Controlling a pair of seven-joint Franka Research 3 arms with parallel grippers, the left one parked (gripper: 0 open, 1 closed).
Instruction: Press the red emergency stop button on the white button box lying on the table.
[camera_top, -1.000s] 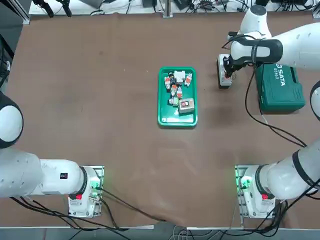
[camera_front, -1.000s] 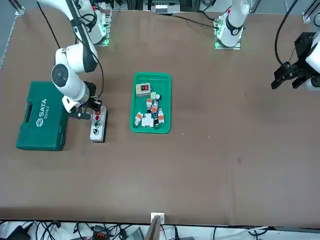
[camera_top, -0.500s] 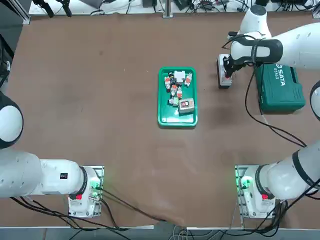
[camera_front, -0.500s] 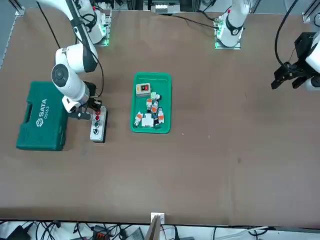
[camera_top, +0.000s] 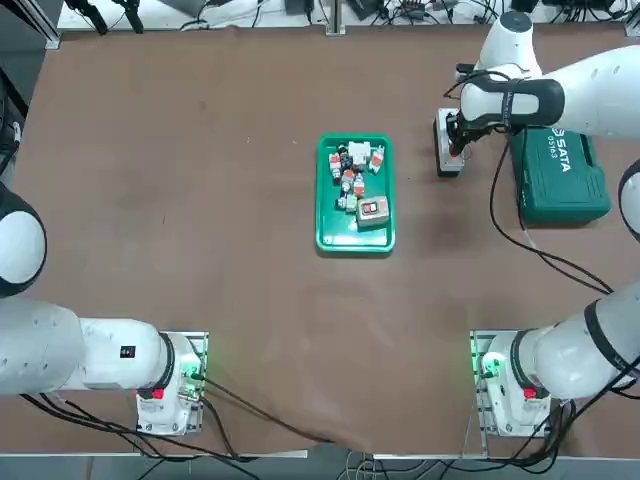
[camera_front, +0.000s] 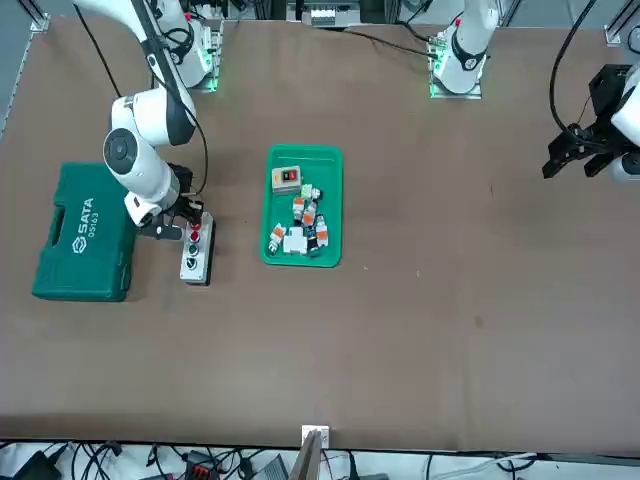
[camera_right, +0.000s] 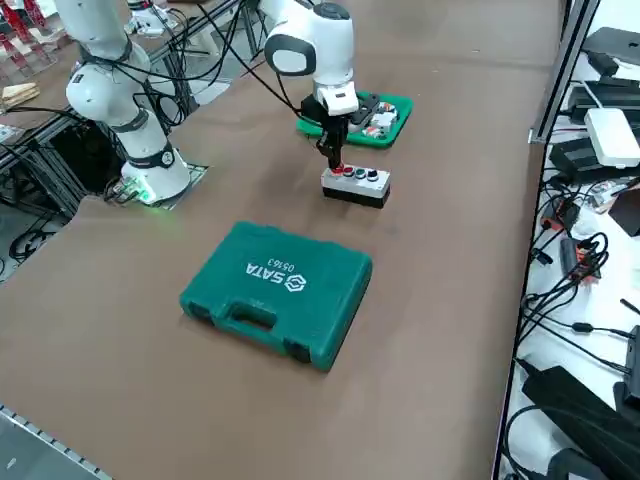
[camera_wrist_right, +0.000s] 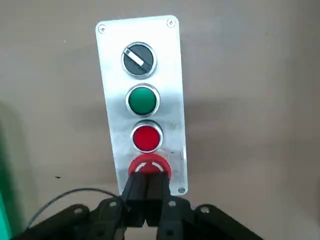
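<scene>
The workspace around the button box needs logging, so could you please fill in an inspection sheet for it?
Surface: brown table, flat, bare over most of its area.
Job's things: white button box lying flat; red stop button at the end of its row.
Clutter: green tray of small parts mid-table; green tool case, shut, beside the box.
Grippers: right gripper, jaws shut, tips at the red stop button.
Cables: black cable trailing from the right arm across the table.
Surroundings: cables and devices along the table's edge; no person seen.
</scene>
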